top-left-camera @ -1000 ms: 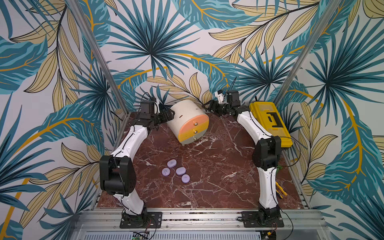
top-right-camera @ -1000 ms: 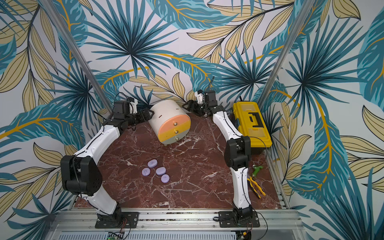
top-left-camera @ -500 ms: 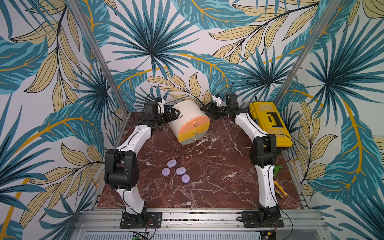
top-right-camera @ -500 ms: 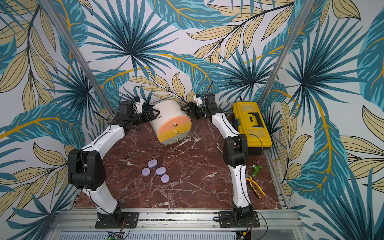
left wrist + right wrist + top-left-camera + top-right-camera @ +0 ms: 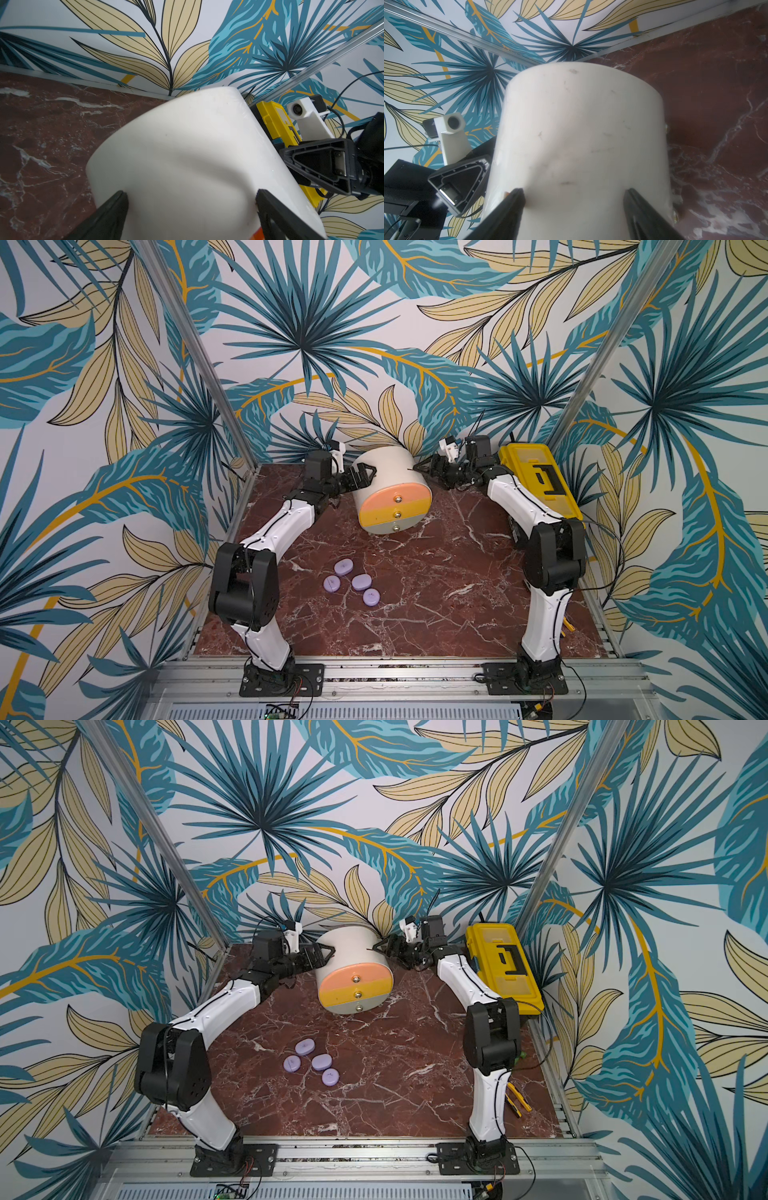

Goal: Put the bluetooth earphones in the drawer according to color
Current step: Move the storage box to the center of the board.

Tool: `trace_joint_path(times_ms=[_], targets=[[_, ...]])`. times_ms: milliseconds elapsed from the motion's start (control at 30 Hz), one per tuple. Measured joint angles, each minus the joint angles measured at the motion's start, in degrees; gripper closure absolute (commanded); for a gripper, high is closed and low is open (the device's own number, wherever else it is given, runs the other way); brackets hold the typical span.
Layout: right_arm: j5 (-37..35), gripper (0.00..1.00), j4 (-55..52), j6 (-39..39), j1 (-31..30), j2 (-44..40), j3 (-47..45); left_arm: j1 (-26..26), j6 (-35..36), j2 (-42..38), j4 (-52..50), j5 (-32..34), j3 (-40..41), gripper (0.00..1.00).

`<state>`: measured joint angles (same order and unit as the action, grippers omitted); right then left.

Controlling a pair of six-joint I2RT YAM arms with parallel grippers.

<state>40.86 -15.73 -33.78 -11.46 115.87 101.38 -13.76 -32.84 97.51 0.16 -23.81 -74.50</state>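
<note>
Both top views: four lilac earphone cases [image 5: 361,581] are seen lying loose on the red marble tabletop [image 5: 436,605], well short of either set of fingers. Farther back, the cream drawer cabinet [image 5: 386,466] is flanked by the left gripper [image 5: 368,475] and right gripper [image 5: 422,472], both spread wide, fingertips laid against its curved walls, nothing clasped. All three drawers [image 5: 395,512] are shut. Turning the cabinet is judged the step in hand. Leaf-print walls [image 5: 374,323] are seen behind.
</note>
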Motion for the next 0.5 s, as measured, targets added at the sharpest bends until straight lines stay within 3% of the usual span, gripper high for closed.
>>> trace_joint_path(times_ms=[233,500], targets=[[-4.9,0.20,-1.7,2.1,1.9,-5.2,-4.9,-3.2,-2.6,-4.3,0.5,-1.2,5.9,0.00],[-12.2,0.19,-4.8,5.8,3.6,-18.5,-15.5,-3.9,-1.5,-6.3,-3.4,-0.5,6.3,0.00]])
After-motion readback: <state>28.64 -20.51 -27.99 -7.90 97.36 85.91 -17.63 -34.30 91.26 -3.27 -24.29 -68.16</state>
